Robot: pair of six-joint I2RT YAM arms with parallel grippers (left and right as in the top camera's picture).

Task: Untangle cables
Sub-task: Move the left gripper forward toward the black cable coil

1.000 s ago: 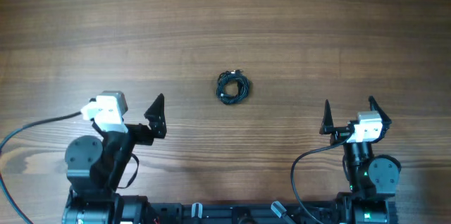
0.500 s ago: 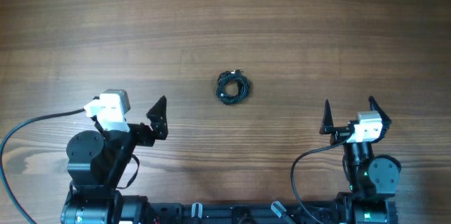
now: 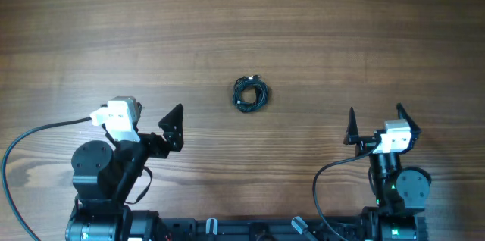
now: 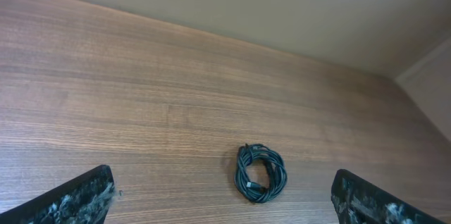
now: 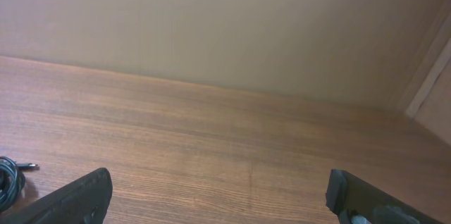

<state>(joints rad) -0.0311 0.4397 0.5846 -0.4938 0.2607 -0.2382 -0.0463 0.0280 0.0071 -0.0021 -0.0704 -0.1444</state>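
Overhead: the cables sit in one small knotted bundle mid-surface, well apart from both arms. My left tool and right tool gape wide, holding nothing. Left wrist: the bundle lies ahead, between the fingers. Right wrist: just its edge and a plug end show at far left.

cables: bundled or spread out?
Bundled. The cables sit as one tight coiled clump on the table, with no strands pulled apart.

Wooden table — plain beige wall behind, seemingly evenly lit
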